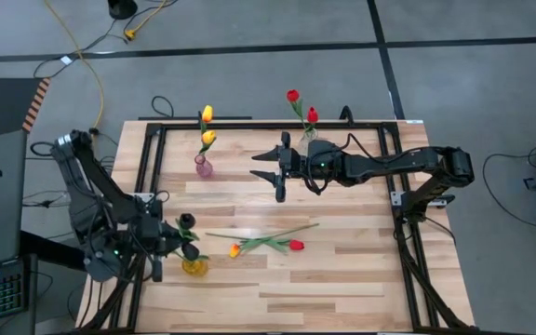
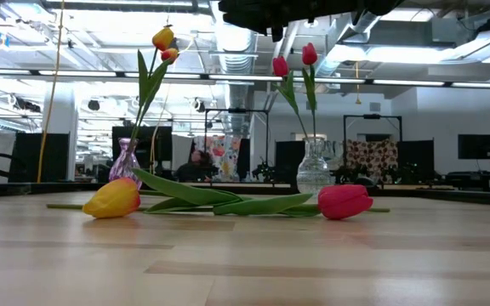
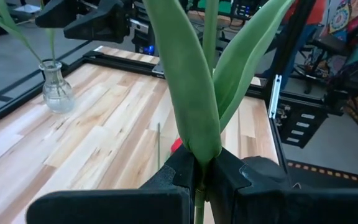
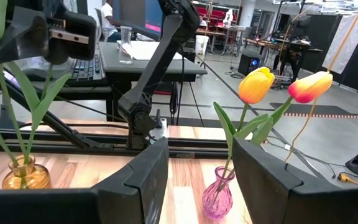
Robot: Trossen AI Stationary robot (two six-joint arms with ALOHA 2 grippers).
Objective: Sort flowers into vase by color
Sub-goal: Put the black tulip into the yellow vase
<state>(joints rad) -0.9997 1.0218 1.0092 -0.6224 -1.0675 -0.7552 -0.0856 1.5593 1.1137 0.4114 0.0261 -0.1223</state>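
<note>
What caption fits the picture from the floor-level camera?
Yellow tulip and red tulip lie on the table, before pink vase and clear vase.

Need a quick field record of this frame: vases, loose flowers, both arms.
pink vase: far left of table, two yellow tulips in it
clear vase: far centre, two red tulips in it
amber vase: near left, dark tulip standing above it
loose flowers: yellow-orange tulip and red tulip lying mid-table, stems crossing
left gripper: jaws shut on the dark tulip's stem, over the amber vase
right gripper: jaws open, empty, between pink and clear vases
</note>
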